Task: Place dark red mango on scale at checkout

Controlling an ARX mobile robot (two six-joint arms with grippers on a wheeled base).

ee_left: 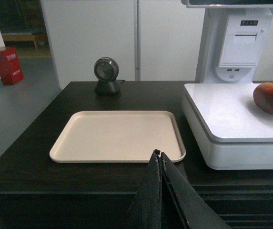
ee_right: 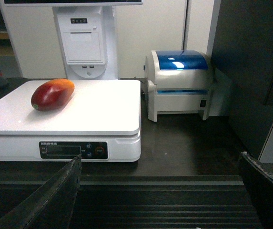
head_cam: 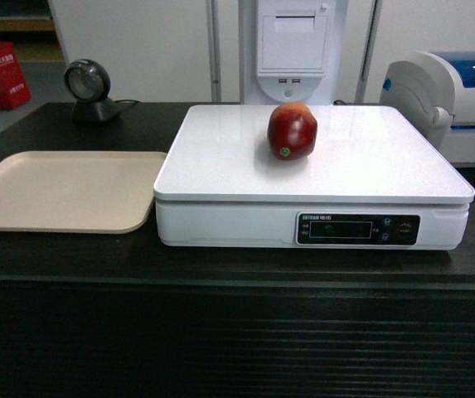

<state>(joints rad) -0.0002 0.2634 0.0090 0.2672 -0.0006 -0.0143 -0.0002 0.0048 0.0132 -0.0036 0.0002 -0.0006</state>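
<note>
Right gripper (ee_right: 157, 191) gaped wide, empty; left gripper (ee_left: 158, 155) pinched closed, empty. Dark red mango (head_cam: 292, 131) lay on scale (head_cam: 220, 166). Glossy, likely slippery, bruisable; grasp across its middle.

One dark red mango (head_cam: 292, 130), one scale (head_cam: 220, 178), one beige tray (head_cam: 59, 191), one round scanner (head_cam: 88, 85), one white-and-blue machine (head_cam: 448, 104)

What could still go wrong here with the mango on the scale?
1. The mango lies loose on the smooth scale platform; a bump might roll the oval fruit.
2. The open right gripper sits low in front of the scale; a forward move could knock it.
</note>
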